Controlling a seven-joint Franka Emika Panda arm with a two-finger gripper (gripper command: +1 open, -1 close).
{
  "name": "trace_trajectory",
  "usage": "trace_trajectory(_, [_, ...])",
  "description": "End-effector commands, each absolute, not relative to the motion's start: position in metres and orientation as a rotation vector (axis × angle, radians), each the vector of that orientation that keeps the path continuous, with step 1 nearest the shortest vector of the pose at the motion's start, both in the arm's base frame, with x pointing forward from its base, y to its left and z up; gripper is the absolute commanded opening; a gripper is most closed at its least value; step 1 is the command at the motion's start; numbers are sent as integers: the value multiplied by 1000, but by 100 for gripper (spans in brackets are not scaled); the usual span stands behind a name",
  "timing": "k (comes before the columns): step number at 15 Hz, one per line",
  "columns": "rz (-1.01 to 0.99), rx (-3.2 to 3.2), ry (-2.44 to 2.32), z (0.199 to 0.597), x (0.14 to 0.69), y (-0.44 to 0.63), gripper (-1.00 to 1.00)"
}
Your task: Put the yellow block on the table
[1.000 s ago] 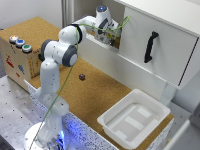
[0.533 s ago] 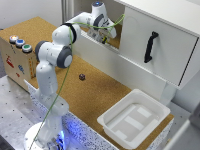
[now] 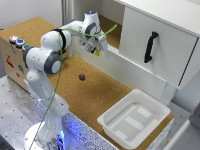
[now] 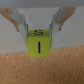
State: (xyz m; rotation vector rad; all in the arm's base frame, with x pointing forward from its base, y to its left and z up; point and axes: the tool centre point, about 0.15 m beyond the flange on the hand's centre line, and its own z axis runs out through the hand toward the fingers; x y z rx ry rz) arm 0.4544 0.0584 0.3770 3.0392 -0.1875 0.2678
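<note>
Brown cork-textured tabletop [image 3: 107, 92] with white sides, set beside a speckled grey floor area at the arm's base. White cabinet [image 3: 160, 42] with a black handle [image 3: 150, 46] behind, toward the exterior view's right. White plastic tray [image 3: 134, 119] with low walls near the tabletop's near corner. Small dark block [image 3: 82, 76] alone on the cork, about mid-surface. Wooden box [image 3: 12, 55] with coloured buttons at the exterior view's left. Claw [image 3: 96, 50] raised above the cork near the cabinet's white ledge, closed on the yellow block [image 4: 39, 45]. In the wrist view, block pinched between the two fingers [image 4: 19, 21], black marks on its faces, lower edge level with the cork below; no contact with the surface.
</note>
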Motion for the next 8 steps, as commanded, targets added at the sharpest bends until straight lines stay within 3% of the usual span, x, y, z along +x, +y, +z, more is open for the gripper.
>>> trace_trajectory(1, [250, 3115, -61, 308, 423, 55, -100])
trace_trajectory(8, [203, 3138, -42, 240, 416, 56, -100])
